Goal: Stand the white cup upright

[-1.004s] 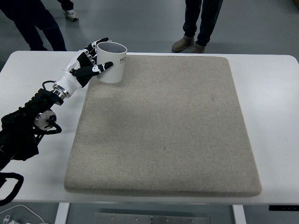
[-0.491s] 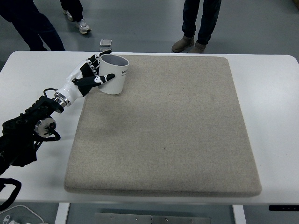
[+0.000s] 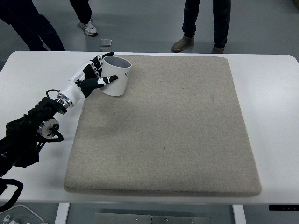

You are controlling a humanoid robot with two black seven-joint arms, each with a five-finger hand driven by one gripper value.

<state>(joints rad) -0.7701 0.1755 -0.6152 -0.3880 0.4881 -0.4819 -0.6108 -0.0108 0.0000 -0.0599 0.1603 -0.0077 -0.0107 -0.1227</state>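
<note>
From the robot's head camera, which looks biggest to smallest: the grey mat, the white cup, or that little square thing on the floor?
1. Grey mat
2. White cup
3. Square thing, though it lies farther away on the floor, so its true size is unsure.

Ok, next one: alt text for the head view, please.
The robot's left hand grips a white cup, mouth up and slightly tilted, at the far left corner of a beige mat on a white table. People's legs show beyond the far edge.
</note>
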